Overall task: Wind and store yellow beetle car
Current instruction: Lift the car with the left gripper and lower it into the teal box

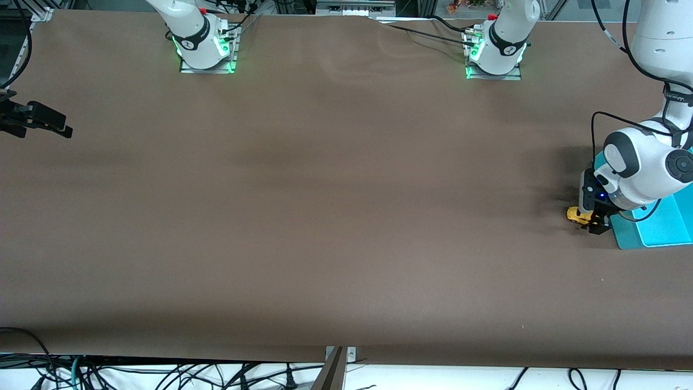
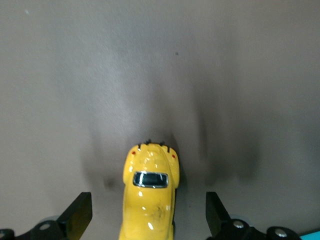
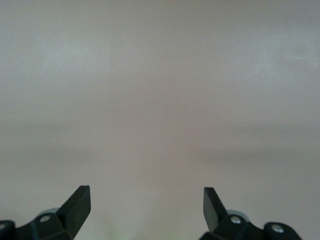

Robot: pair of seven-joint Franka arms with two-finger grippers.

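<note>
Left claw point(image 1: 591, 221): we see it low over the brown bench point(image 1: 325, 216), at the left arm's end, with its jaws spread wide and gripping nothing.
Left claw fingers point(image 2: 77, 212): in the left wrist view we see one dark fingertip on each side of the car, each with a clear gap of bench between it and the yellow body.
Yellow beetle car point(image 2: 150, 192): we find it sitting on the bench between the left claw's open fingers, untouched by either one; its rounded end with the small grey window points away from the wrist, and the rest of the body runs back under the claw.
Car in the front view point(image 1: 575, 214): we see only part of its yellow body poking out from beneath the left claw, on the side facing the right arm's end of the bench.
Teal tray point(image 1: 658, 227): we see it just beside the left claw, at the bench edge, partly covered by the left arm.
Right claw point(image 1: 40, 120): we see it waiting over the bench edge at the right arm's end, well apart from the car, jaws wide and empty.
Right claw fingers point(image 3: 77, 202): in the right wrist view we see only bare bench between the two tips.
</note>
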